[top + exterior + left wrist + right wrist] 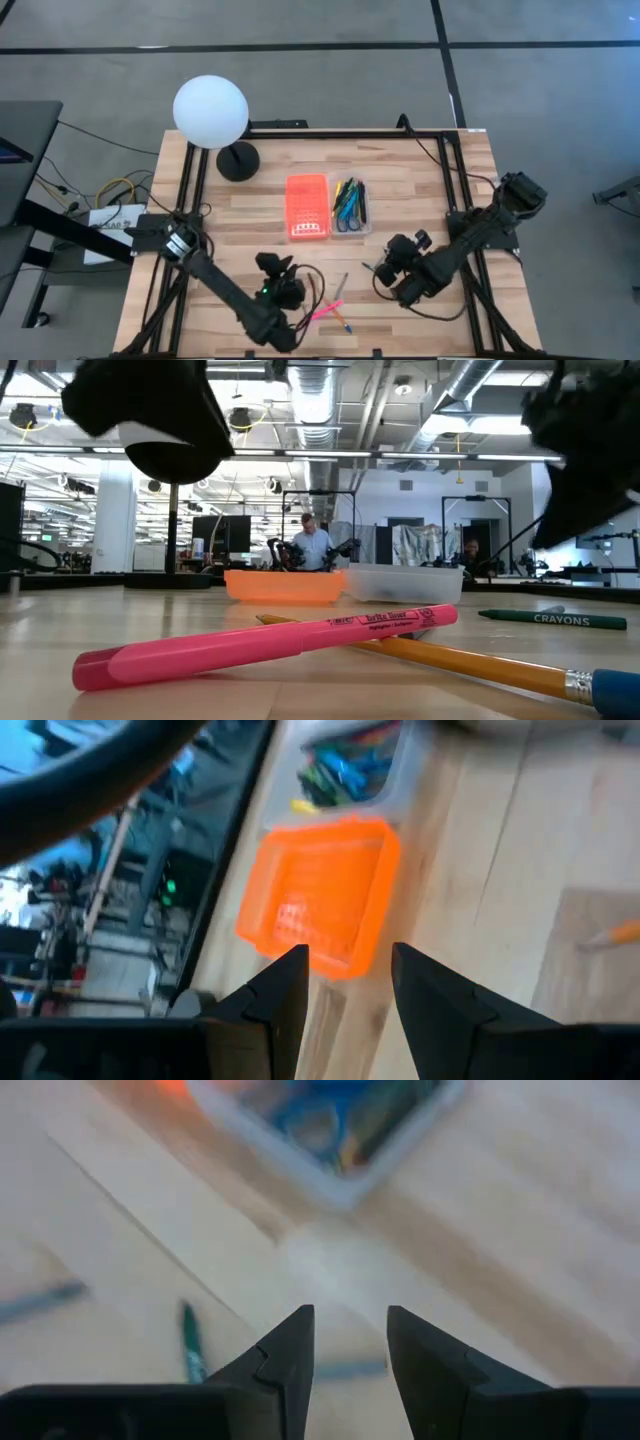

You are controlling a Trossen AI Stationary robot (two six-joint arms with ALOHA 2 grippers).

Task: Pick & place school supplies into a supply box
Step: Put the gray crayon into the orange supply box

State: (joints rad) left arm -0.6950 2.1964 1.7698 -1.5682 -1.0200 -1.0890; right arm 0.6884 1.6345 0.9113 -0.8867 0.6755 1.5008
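The supply box lies open in two parts: the orange lid (pixel 307 207) (pixel 320 895) (pixel 285 585) and, beside it on the right, the clear tray (pixel 350 206) (pixel 405 582) (pixel 330 1120), holding several pens and blue-handled scissors. Loose near the near edge lie a pink highlighter (pixel 325 312) (pixel 270 640), a yellow pencil (pixel 470 660) crossing under it, and a green crayon (pixel 560 618) (pixel 190 1345). My left gripper (pixel 285 264) (pixel 350 985) hovers open on the near side of the lid. My right gripper (pixel 377 270) (pixel 350 1345) hovers open near the tray's near right corner.
A white globe lamp (pixel 211 112) on a black base (pixel 238 160) stands at the far left of the table. A black frame rail (pixel 330 133) runs along the table's far edge. A thin grey pen (pixel 340 285) lies between the two grippers. Bare wood (pixel 250 210) lies left of the lid.
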